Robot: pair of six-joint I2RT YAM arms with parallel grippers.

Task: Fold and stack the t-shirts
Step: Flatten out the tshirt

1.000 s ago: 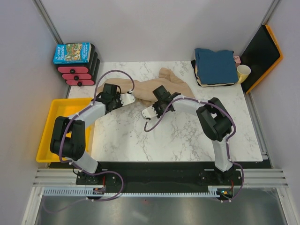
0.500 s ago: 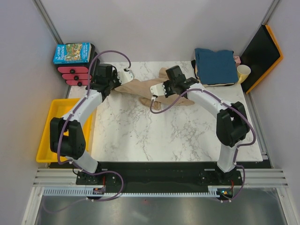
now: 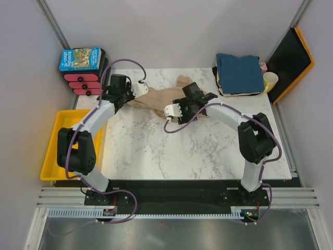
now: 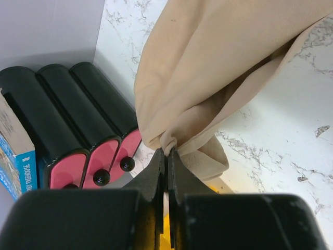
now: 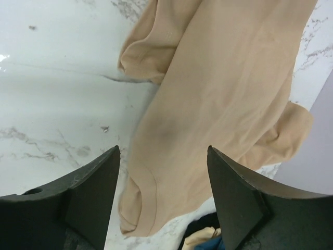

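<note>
Tan t-shirt (image 3: 162, 97): is lying bunched in a long rumpled band on the far part of the marble table (image 3: 197, 151), running from near the far left corner towards the middle of the far edge. Plain beige cloth, folds and a hemmed sleeve showing in the right wrist view (image 5: 218, 99).

Left gripper (image 3: 141, 86): is reaching to the far left corner of the table and is pinching a gathered fold at the left end of the tan t-shirt. In the left wrist view the black fingers (image 4: 156, 174) are pressing together with the cloth (image 4: 208, 78) caught at their tips.

Right gripper (image 3: 170, 109): is hovering over the right half of the tan t-shirt, its fingers (image 5: 86, 195) standing wide apart and gripping nothing; the shirt is lying on the table beneath them.

Folded stack (image 3: 238, 74): is sitting at the far right corner of the table, a teal-blue shirt on top, cream and dark layers showing at its near edge.

Yellow cup (image 3: 270, 80): is standing just beside the stack, off the table's right edge.

Blue picture-covered box (image 3: 79, 58): is resting on a black unit with red drawer fronts (image 3: 83, 82), beyond the far left corner.

Yellow tray (image 3: 60, 136): is lying along the table's left edge.
</note>
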